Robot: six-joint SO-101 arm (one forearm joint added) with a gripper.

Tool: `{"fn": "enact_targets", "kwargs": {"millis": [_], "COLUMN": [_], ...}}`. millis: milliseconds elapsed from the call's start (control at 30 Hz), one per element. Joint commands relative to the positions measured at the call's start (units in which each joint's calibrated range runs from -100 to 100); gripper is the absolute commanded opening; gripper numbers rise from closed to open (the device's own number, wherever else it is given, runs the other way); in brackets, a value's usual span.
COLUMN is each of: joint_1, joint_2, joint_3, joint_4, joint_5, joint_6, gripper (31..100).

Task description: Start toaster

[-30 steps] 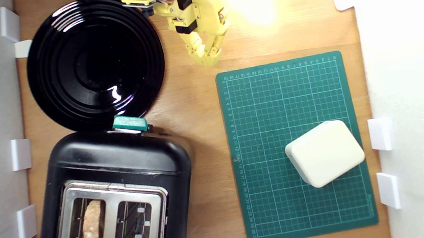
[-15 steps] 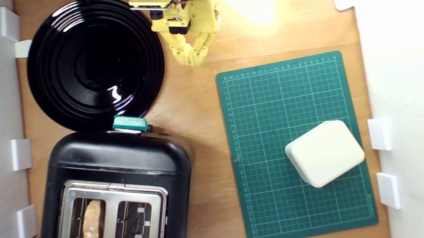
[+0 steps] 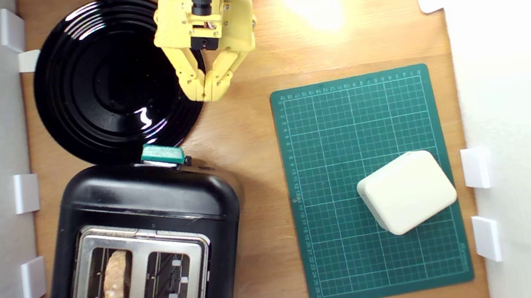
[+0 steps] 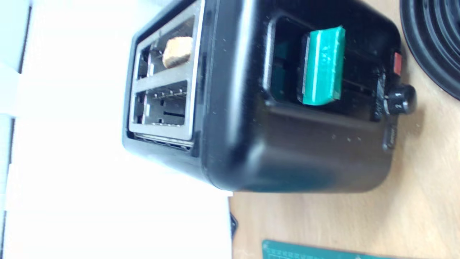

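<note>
The glossy black toaster [image 3: 150, 198] stands at the exterior view's lower left, with a slice of bread [image 3: 117, 283] in one slot. Its teal lever [image 3: 162, 154] sits on the end that faces the plate. My yellow gripper [image 3: 207, 91] hangs over the plate's right rim, well short of the lever, with its fingertips together and nothing held. The wrist view looks at the toaster [image 4: 287, 144] end-on. It shows the lever [image 4: 321, 66] in its slot, a black knob [image 4: 400, 99], a red button [image 4: 397, 63] and the bread [image 4: 176, 50]. The gripper itself does not show there.
A round black ribbed plate [image 3: 86, 90] lies just beyond the toaster's lever end. A green cutting mat [image 3: 345, 134] on the exterior view's right carries a cream box [image 3: 406, 191]. White walls with clips border both sides of the wooden table [image 3: 253, 171].
The gripper has swung toward the exterior view's left, from the bare wood to over the plate's rim, and turned so its camera faces the toaster. The lever has not moved.
</note>
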Motion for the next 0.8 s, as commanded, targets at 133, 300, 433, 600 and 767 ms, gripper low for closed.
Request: {"fn": "enact_targets", "kwargs": {"millis": [133, 300, 433, 600, 767], "joint_1": [0.3, 3.0, 5.1, 6.4, 6.4], "joint_2": [3.4, 8.3, 11.9, 15.9, 21.3], "joint_3": [-10.5, -16.7, -21.6, -26.3, -32.2], "joint_4": [0.7, 0.3, 0.5, 0.7, 0.3], "joint_5": [-0.3, -0.6, -3.3, -3.5, -3.4], "joint_6": [-0.2, -0.3, -2.9, -3.0, -0.9], "gripper": [31.4, 31.4, 31.4, 31.4, 31.4]}}
